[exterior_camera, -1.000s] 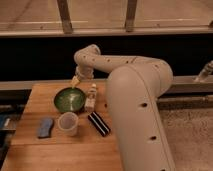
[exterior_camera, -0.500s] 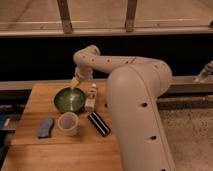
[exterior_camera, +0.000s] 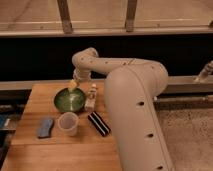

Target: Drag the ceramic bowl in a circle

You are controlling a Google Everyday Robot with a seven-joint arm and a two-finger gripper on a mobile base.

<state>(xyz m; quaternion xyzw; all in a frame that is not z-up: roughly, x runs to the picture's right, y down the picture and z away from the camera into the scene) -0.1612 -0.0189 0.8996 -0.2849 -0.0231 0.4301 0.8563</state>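
The ceramic bowl (exterior_camera: 69, 99), shallow and glossy green with a darker rim, sits on the wooden table (exterior_camera: 50, 150) toward its far side. My gripper (exterior_camera: 74, 85) hangs from the white arm (exterior_camera: 107, 66) right at the bowl's far rim, pointing down, with its jaws open. Whether it touches the rim I cannot tell. Nothing is held between the fingers.
A translucent white cup (exterior_camera: 68, 123) stands just in front of the bowl. A blue sponge (exterior_camera: 45, 127) lies to the cup's left. A small bottle (exterior_camera: 91, 96) stands by the bowl's right edge, and a black bar-shaped object (exterior_camera: 99, 123) lies in front of it. My arm's bulky body (exterior_camera: 135, 120) covers the table's right side.
The gripper has dropped slightly toward the bowl's far rim. The bowl and the other objects stay where they were.
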